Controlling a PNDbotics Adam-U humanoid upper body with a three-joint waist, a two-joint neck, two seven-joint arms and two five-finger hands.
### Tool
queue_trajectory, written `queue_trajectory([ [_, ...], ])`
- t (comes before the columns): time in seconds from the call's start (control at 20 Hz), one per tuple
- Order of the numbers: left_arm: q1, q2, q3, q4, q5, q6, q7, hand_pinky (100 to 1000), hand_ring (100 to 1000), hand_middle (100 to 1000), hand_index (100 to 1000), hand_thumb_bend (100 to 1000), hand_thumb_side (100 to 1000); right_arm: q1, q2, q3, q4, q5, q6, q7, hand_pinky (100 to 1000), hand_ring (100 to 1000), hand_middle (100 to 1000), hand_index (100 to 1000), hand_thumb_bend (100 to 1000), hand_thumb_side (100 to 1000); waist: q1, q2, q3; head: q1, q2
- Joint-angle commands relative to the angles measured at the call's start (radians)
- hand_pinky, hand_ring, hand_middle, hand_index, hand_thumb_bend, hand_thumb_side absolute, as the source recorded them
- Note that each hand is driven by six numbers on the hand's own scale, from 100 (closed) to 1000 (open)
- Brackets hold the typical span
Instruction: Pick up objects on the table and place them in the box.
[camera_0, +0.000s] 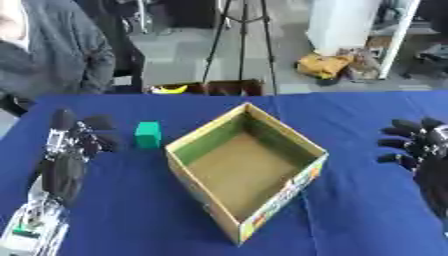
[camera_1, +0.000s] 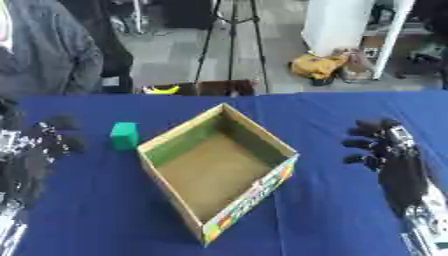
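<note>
A desk (camera_0: 367, 215) covered in blue cloth carries an open cardboard box (camera_0: 248, 172), set cornerwise near the middle and empty inside. A small green block (camera_0: 148, 134) stands just beside the box's left corner.

No text, label, brand or number can be read anywhere. The cardboard box (camera_1: 262, 192) carries colourful printing along its near outer wall, in patches of red, yellow, green and blue, but no letters or figures can be made out in it.
</note>
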Motion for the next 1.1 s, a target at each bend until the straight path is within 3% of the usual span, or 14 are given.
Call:
queue_trajectory([
  [0.05,-0.017,0.033,0.008,-0.019,-0.008,0.0,-0.004,612,595,651,770,636,931,-0.01,-0.017,-0.01,-0.024,-0.005,-0.002,0.004,567,716,718,829,100,1000,-0.002,-0.014,-0.001,-0.002,-0.005],
  [0.25,-0.053,0.098,0.007,-0.016,-0.065,0.01,-0.032,614,600,667,781,601,780,-0.005,-0.018,-0.008,-0.022,-0.005,-0.001,0.005,567,716,718,829,100,1000,-0.002,-0.02,0.0,-0.001,-0.001],
  [0.4,-0.093,0.184,0.002,0.004,-0.158,0.03,-0.086,637,626,713,812,505,636,-0.004,-0.019,-0.006,-0.021,-0.004,-0.001,0.008,567,716,718,829,100,1000,-0.001,-0.024,-0.002,-0.001,0.001],
  [0.5,-0.129,0.264,0.001,0.034,-0.266,0.048,-0.15,660,653,735,819,455,550,-0.003,-0.021,-0.005,-0.02,-0.003,-0.001,0.009,567,716,718,829,100,1000,0.001,-0.026,-0.005,0.001,0.002],
  [0.65,-0.193,0.374,-0.001,0.109,-0.461,0.059,-0.248,683,682,750,827,458,477,-0.001,-0.023,-0.002,-0.018,-0.002,0.0,0.012,567,716,718,829,100,1000,0.005,-0.029,-0.01,0.004,0.005],
  [0.9,-0.331,0.502,-0.062,0.295,-0.697,-0.023,-0.38,710,713,758,826,420,418,0.001,-0.024,0.007,-0.015,0.0,0.003,0.021,567,716,718,829,100,1000,0.017,-0.033,-0.019,0.011,0.008],
  [1.1,-0.456,0.529,-0.121,0.485,-0.814,-0.14,-0.427,725,731,761,823,422,378,0.001,-0.028,0.013,-0.013,0.002,0.005,0.028,567,716,718,830,100,1000,0.025,-0.035,-0.03,0.018,0.01],
])
